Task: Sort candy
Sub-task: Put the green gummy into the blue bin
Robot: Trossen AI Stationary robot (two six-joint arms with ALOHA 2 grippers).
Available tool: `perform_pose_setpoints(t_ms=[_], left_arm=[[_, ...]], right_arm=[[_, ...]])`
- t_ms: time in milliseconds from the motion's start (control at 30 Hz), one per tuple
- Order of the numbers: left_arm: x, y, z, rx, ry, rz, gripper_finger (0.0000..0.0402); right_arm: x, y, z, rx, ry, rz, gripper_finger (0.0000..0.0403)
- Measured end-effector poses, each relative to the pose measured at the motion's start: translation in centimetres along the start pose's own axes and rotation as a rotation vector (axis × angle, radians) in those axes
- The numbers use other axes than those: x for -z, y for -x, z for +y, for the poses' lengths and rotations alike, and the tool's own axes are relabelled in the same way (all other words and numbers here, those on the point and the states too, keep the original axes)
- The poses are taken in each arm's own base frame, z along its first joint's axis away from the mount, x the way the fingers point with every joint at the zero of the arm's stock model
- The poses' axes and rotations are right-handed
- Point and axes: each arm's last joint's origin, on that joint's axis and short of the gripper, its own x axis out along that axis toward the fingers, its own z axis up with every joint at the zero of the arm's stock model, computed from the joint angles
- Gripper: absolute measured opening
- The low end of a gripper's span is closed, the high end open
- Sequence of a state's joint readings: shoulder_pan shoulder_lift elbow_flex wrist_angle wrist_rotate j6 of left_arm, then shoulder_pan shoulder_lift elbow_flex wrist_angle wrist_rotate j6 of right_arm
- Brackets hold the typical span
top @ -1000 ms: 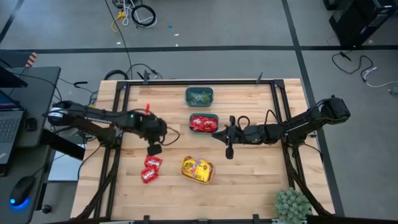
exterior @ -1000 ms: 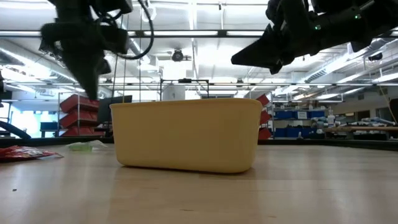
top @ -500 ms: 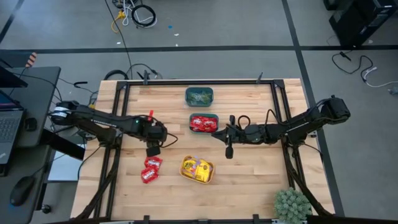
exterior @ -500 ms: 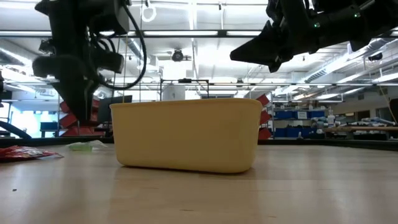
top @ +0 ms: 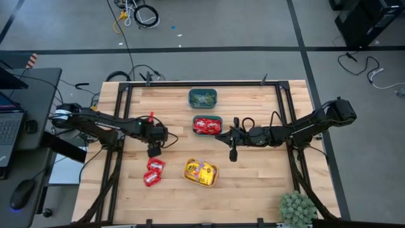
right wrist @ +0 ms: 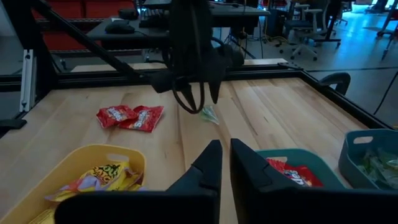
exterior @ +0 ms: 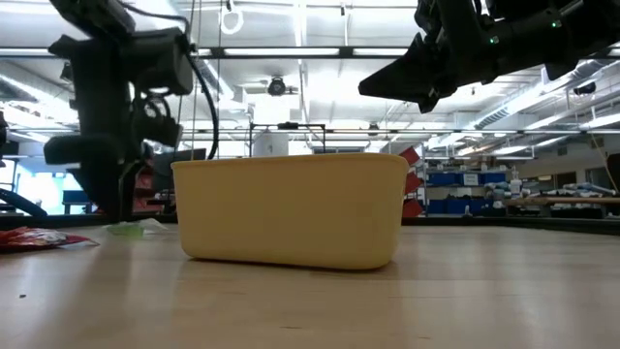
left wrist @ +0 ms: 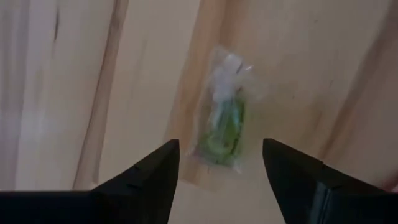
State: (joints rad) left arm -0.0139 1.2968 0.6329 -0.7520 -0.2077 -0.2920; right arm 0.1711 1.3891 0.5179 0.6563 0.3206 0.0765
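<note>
On the wooden table [top: 253, 171], my left gripper [left wrist: 219, 163] is hovering with fingers apart over a green candy [left wrist: 222, 127]; two red packets [top: 152, 171] are lying near. Only the wrist camera is showing this candy clearly. My right gripper [right wrist: 225, 163] is waiting with fingers together beside the teal bin [top: 218, 119].

On the desk [top: 253, 177], three bins run in a line from twelve o'clock to just past centre: the far bin [top: 202, 98], the middle bin [top: 207, 125] and the near bin [top: 201, 173], each with candy in it. Two packets [top: 152, 172] lie at the near bin's nine o'clock. The left tool [top: 154, 151] hangs just above a small packet [left wrist: 222, 127], at the two packets' twelve o'clock. The right tool [top: 232, 155] is at the middle bin's four o'clock.
</note>
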Motion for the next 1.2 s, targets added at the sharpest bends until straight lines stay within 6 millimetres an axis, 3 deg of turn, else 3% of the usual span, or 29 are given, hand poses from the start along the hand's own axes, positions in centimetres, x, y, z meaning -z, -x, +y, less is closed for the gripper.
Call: perform_pose_setpoints(t_ms=[300,767,1000,1200], left_arm=[[0.7,-1.2,0.3,0.061,0.003,0.032,0.0209],[0.2,-1.0,0.3,0.06,0.004,0.038,0.0015],[-3.9,2.3,1.8,0.003,0.004,-0.124,0.0014],[-8.7,6.0,5.4,-0.1,0.003,-0.388,0.0006]], right_arm=[[0.0,0.0,0.0,0.0,0.001,0.0,0.0017],[0.0,0.0,0.0,0.001,0.002,0.001,0.0016],[0.0,0.0,-0.1,0.005,0.007,0.0,0.0019],[0.0,-0.3,-1.0,0.036,0.013,0.001,0.0016]])
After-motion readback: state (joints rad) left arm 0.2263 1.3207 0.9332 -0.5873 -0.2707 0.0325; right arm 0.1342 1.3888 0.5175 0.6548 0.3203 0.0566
